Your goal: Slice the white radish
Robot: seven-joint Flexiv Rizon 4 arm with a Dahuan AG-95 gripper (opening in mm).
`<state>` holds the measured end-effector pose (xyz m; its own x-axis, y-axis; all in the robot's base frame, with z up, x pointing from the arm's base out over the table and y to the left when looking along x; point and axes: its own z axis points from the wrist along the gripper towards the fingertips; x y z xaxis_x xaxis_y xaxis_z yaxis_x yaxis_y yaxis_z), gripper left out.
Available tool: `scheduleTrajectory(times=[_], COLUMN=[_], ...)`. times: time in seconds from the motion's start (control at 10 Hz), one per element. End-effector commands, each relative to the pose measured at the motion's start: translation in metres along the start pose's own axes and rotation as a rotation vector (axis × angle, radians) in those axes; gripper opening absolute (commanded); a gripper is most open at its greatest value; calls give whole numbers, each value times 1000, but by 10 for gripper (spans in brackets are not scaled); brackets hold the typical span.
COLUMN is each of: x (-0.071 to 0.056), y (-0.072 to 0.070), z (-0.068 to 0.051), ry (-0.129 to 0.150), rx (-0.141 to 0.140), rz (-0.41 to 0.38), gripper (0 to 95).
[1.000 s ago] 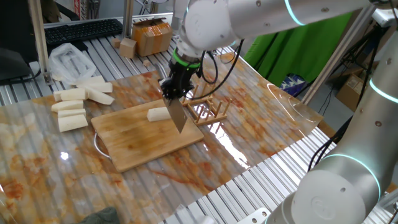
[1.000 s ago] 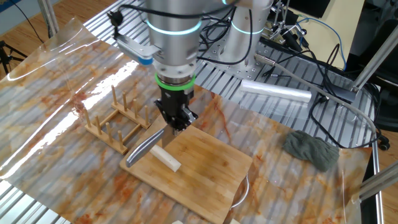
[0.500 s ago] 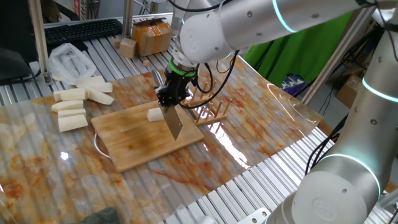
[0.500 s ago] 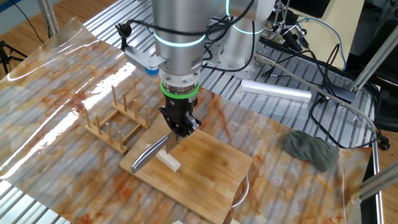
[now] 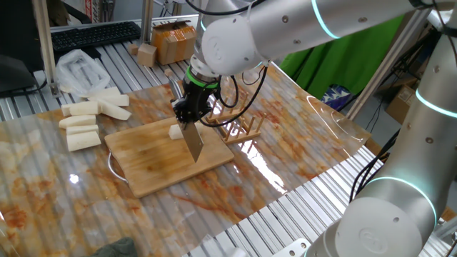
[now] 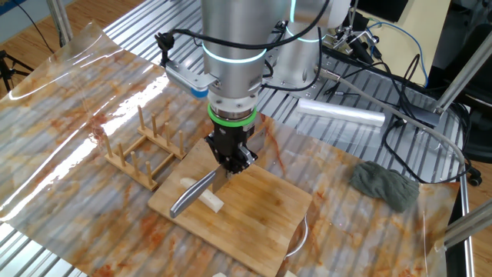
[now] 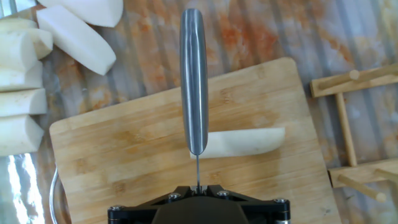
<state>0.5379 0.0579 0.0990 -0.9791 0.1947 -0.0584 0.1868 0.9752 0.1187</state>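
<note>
The white radish (image 7: pixel 239 142) is a short creamy chunk lying on the wooden cutting board (image 7: pixel 124 155); it also shows in one fixed view (image 5: pixel 176 131) and the other fixed view (image 6: pixel 201 196). My gripper (image 7: pixel 197 186) is shut on a steel knife (image 7: pixel 193 81), blade edge down, held above the left end of the radish. In one fixed view the gripper (image 5: pixel 188 114) holds the knife (image 5: pixel 193 142) right beside the chunk. In the other fixed view the gripper (image 6: pixel 231 160) holds the knife (image 6: pixel 192 196) across the radish.
Several longer white radish sticks (image 5: pixel 82 121) lie left of the board, also in the hand view (image 7: pixel 25 68). A wooden peg rack (image 5: pixel 239 128) stands right of the board. A plastic bag (image 5: pixel 75 68), cardboard boxes (image 5: pixel 175 39) and a grey cloth (image 6: pixel 384 186) lie further off.
My gripper has moved with the knife leftward over the board, from beyond the radish's end to above the radish. The radish has not moved.
</note>
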Motion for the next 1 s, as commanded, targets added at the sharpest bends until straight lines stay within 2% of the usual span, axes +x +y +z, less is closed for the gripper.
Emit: scheduleTrajectory(times=[0.1,0.4,0.8,1.0], x=[-1,0,0,0], y=[1,3,3,3], z=[-1,-2,-2,-2], ry=[4,1,18,14], rx=[-6,-3,-3,2], rz=[11,24,40,44], gripper=[0,0,0,0])
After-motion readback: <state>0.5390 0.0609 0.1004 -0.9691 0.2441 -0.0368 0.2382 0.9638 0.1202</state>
